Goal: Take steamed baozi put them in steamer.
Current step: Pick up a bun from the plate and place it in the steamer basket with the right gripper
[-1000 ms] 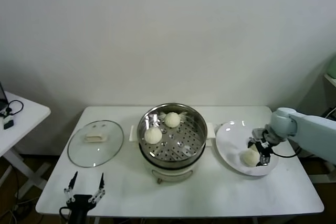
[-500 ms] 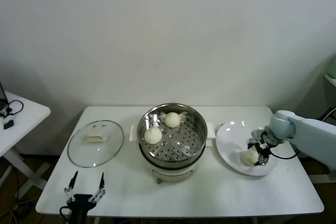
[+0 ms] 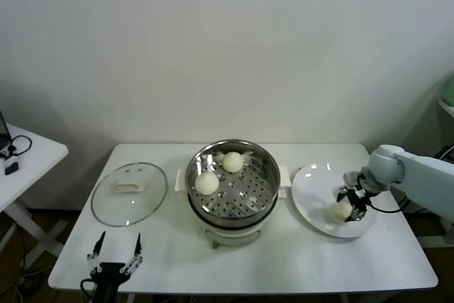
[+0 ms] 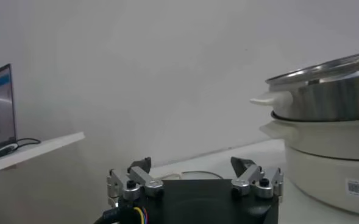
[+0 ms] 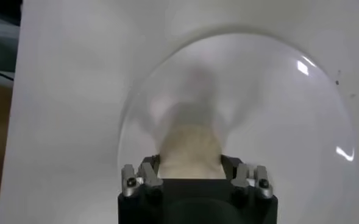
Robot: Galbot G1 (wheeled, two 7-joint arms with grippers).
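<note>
The steamer (image 3: 264, 166) stands mid-table on its white base and holds two baozi, one at the left (image 3: 207, 183) and one at the back (image 3: 233, 162). It also shows in the left wrist view (image 4: 325, 79). A third baozi (image 3: 340, 211) sits on the white plate (image 3: 308, 189), and my right gripper (image 3: 352, 200) is shut on it from the right. In the right wrist view the fingers (image 5: 149, 170) press both sides of this baozi (image 5: 190, 146), just over the plate (image 5: 277, 91). No fourth baozi shows. My left gripper (image 3: 113, 252) is parked open at the table's front left, jaws (image 4: 191, 164) empty.
A round glass lid (image 3: 129, 194) with a white handle lies flat on the table left of the steamer. A small white side table (image 3: 28, 157) with a cable stands further left. The wall runs close behind the table.
My right gripper has closed in on the baozi on the plate. The left arm has not moved.
</note>
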